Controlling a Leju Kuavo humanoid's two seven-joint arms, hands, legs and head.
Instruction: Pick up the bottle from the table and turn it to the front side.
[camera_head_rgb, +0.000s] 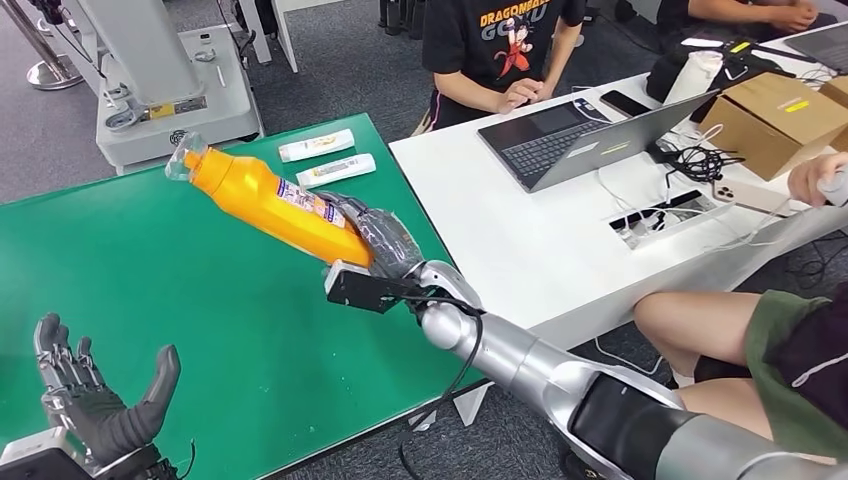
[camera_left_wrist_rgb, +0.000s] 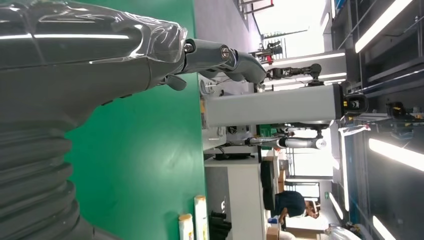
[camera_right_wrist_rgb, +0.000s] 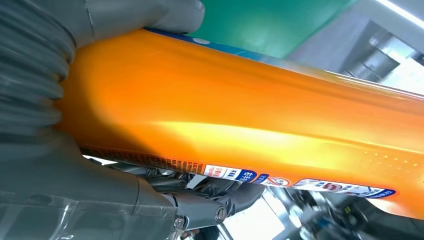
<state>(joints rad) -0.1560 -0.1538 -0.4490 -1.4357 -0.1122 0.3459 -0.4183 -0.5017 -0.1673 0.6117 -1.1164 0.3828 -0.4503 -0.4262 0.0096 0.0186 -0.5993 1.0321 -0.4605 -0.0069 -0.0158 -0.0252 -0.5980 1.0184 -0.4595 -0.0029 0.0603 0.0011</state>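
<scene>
— Nearest the head camera, what is that at the lower left?

— That is the left hand (camera_head_rgb: 95, 400), grey and dark-fingered, palm turned up with its fingers spread apart and nothing in it. It hovers over the near corner of the flat green table (camera_head_rgb: 180, 290). In the left wrist view the same hand (camera_left_wrist_rgb: 150, 60) reaches out over the green surface, its fingers apart.

— And the silver right arm?

— It comes in from the lower right, and the right hand (camera_head_rgb: 385, 245) is wrapped around the base of the long orange plastic bottle (camera_head_rgb: 265, 200). The fingers are clamped on it.

— Where exactly is the bottle?

— Lifted clear of the table, above its right half. It lies tilted, base low in the hand, neck pointing up and away to the left, with a clear cap (camera_head_rgb: 185, 155) at the far end. A label strip (camera_head_rgb: 310, 200) with blue and red printing runs along its upper side. The right wrist view shows the bottle (camera_right_wrist_rgb: 250, 115) close up, with the thumb on one side and the darker fingers (camera_right_wrist_rgb: 220, 192) on the other.

— Anything else on the green table?

— Two white tubes (camera_head_rgb: 335, 158) lie side by side near the far edge, well apart from the bottle.

— Beyond it?

— A white desk (camera_head_rgb: 520, 250) stands just beside the green one, carrying an open grey laptop (camera_head_rgb: 570, 135) and a brown cardboard box (camera_head_rgb: 775, 120). A person in a black printed shirt (camera_head_rgb: 500, 40) sits behind it.
</scene>
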